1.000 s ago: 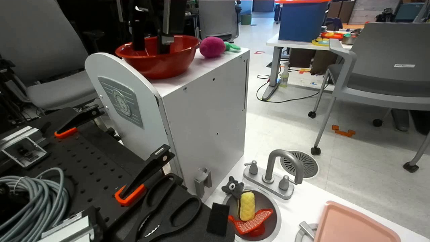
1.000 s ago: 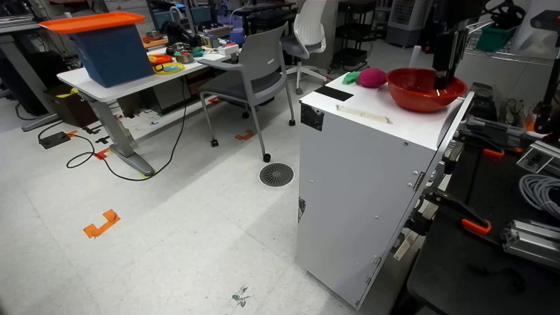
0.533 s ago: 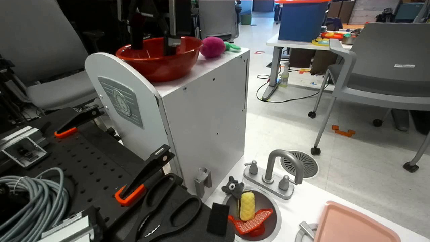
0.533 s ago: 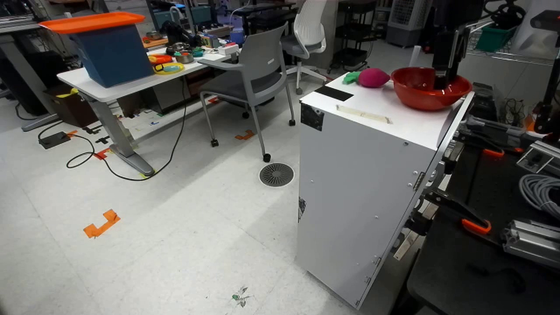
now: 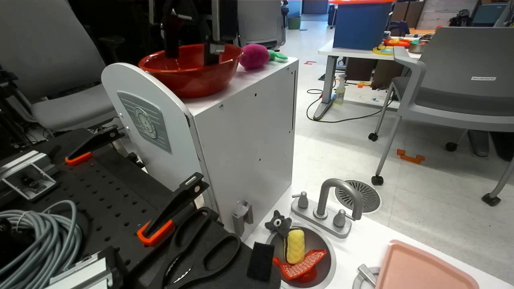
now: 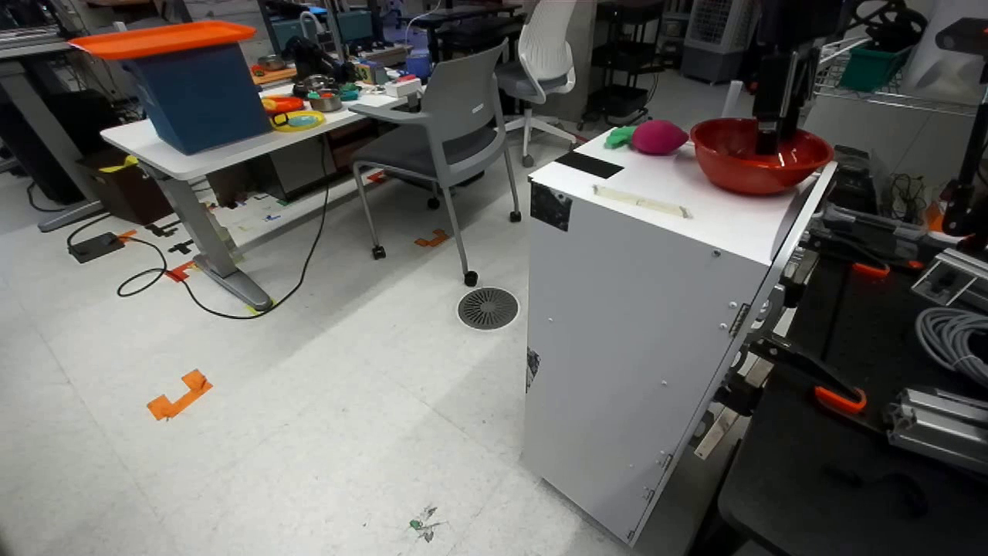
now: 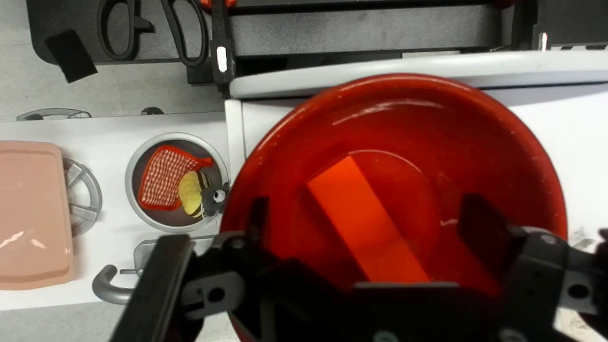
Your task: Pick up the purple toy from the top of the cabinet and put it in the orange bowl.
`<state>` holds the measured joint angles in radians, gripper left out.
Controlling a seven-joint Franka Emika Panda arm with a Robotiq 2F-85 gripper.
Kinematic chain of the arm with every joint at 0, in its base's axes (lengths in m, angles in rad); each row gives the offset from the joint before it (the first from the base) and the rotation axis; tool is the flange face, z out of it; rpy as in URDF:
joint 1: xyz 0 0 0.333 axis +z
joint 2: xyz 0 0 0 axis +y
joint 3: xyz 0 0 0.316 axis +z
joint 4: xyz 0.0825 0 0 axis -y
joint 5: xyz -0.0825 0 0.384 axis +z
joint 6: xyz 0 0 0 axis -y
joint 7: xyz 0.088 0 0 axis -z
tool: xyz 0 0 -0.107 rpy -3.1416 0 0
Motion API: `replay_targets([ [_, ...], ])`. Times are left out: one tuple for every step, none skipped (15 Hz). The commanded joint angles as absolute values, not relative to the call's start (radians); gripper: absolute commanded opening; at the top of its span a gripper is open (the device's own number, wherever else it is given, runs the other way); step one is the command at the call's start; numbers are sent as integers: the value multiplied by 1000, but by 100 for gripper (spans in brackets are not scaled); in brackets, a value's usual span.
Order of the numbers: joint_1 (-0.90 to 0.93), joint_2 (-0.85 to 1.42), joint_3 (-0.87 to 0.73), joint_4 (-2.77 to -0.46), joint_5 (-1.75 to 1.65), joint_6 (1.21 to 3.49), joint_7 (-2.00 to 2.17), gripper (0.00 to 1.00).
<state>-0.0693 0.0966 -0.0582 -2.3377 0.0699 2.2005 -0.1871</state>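
Note:
The purple toy [image 5: 254, 56], round with a green leafy end, lies on top of the white cabinet [image 5: 249, 128], beside the bowl. It also shows in an exterior view [image 6: 658, 137] and is out of the wrist view. The orange bowl looks red [image 5: 192, 85]; it stands on the cabinet top near the rounded panel, also in an exterior view [image 6: 760, 177] and the wrist view [image 7: 532, 142]. A flat orange strip [image 7: 351, 209] lies inside the bowl. My gripper [image 7: 368, 218] is open, its fingers apart and pointing down into the bowl, with nothing held. It shows in both exterior views.
A raised rounded panel [image 5: 140, 108] borders the cabinet top. Below are a toy sink [image 5: 331, 257] with several toys, a faucet [image 5: 357, 196] and a pink tray [image 5: 425, 269]. Black clamps [image 5: 172, 208] and coiled cable [image 5: 52, 237] lie on the dark table.
The bowl shifted slightly away from the toy between the two earlier moments, then stayed. My open gripper moved a little, right in one exterior view and left in another. The toy stayed put.

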Motion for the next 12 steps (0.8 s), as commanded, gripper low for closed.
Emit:
replay_targets([
  [-72,116,-55,-2287,68,2186,-200,100],
  [-71,119,-54,-2277,67,2184,-201,100],
  [-69,122,-52,-2268,66,2184,-203,100],
  [-67,127,-49,-2259,66,2182,-206,100],
  [-65,132,-45,-2252,66,2180,-211,100],
  [-61,138,-40,-2245,65,2177,-214,100],
  [-58,142,-34,-2241,65,2178,-218,100],
  [-55,145,-28,-2236,66,2177,-221,100],
  [-51,150,-23,-2232,64,2176,-225,100],
  [-48,153,-17,-2228,61,2173,-226,100],
  [-45,156,-12,-2225,60,2174,-227,100],
  [-41,155,-8,-2225,58,2174,-228,100],
])
